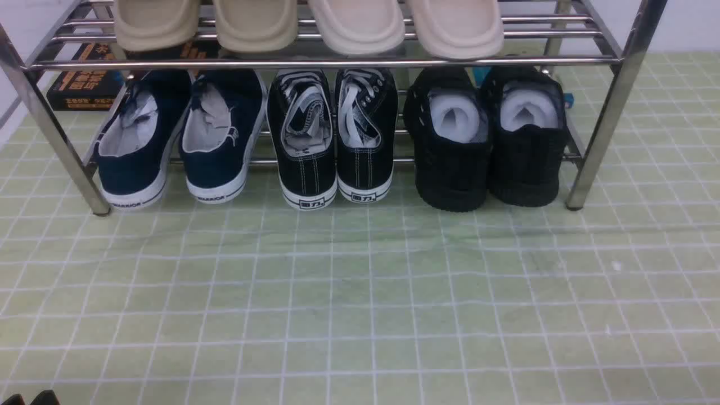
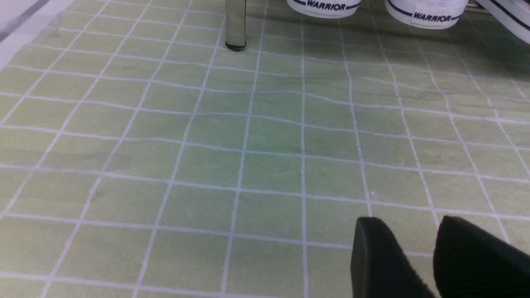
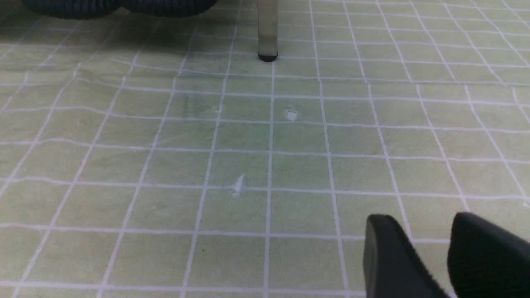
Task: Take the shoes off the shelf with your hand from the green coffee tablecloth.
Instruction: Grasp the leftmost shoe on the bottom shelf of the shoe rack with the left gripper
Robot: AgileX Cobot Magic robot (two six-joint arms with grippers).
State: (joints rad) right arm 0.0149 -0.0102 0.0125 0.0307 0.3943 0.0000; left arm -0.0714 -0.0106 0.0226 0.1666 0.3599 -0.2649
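Note:
The navy-blue shoes [image 1: 140, 140] [image 1: 222, 135] sit side by side at the left end of the chrome shelf's [image 1: 337, 62] lower tier, heels toward me. Their white "WARRIOR" soles [image 2: 323, 6] [image 2: 426, 14] show in the left wrist view, far beyond my left gripper [image 2: 410, 231]. That gripper is open and empty, low over the green tablecloth [image 1: 360, 292]. In the front view only its tips [image 1: 28, 398] show, at the bottom left corner. My right gripper [image 3: 420, 231] is open and empty above the cloth, well short of the shelf's right leg [image 3: 267, 29].
Black lace-up sneakers [image 1: 332, 135] and all-black knit shoes [image 1: 486, 135] fill the rest of the lower tier. Beige slippers [image 1: 309, 25] lie on the upper tier. A black box with orange print [image 1: 84, 79] stands behind the shelf's left leg [image 2: 235, 25].

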